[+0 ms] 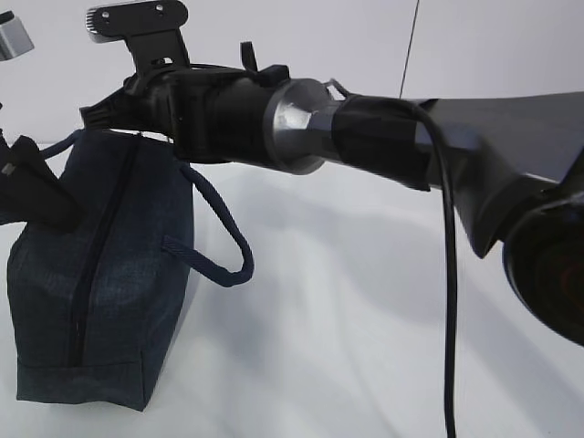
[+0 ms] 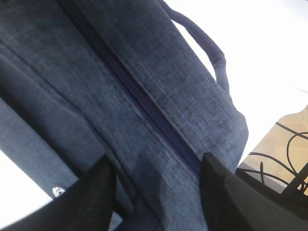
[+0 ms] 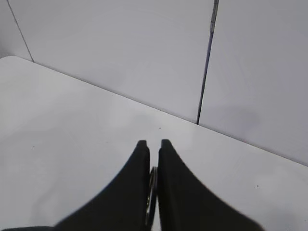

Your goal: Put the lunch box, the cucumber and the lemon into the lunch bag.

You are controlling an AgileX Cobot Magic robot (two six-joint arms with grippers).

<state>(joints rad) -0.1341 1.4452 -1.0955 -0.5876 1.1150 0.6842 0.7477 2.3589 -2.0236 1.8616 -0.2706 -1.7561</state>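
The navy lunch bag (image 1: 119,274) lies at the left of the white table, its zipper (image 1: 89,274) closed along its length. My left gripper (image 2: 156,166) is open, one finger on each side of the bag's fabric (image 2: 144,72) beside the zipper (image 2: 144,103); in the exterior view one of its fingers (image 1: 36,187) shows against the bag's left end. My right gripper (image 3: 153,143) reaches across to the bag's top (image 1: 96,114) and is shut on the silver ring pull (image 3: 151,180). The lunch box, cucumber and lemon are out of view.
A loop handle (image 1: 224,242) hangs off the bag's right side. The right arm (image 1: 365,128) spans the upper exterior view with a black cable (image 1: 447,319) hanging down. The white table (image 1: 365,347) stretches right; white wall panels (image 3: 144,43) stand behind. Floor cables (image 2: 284,144) lie past the table's edge.
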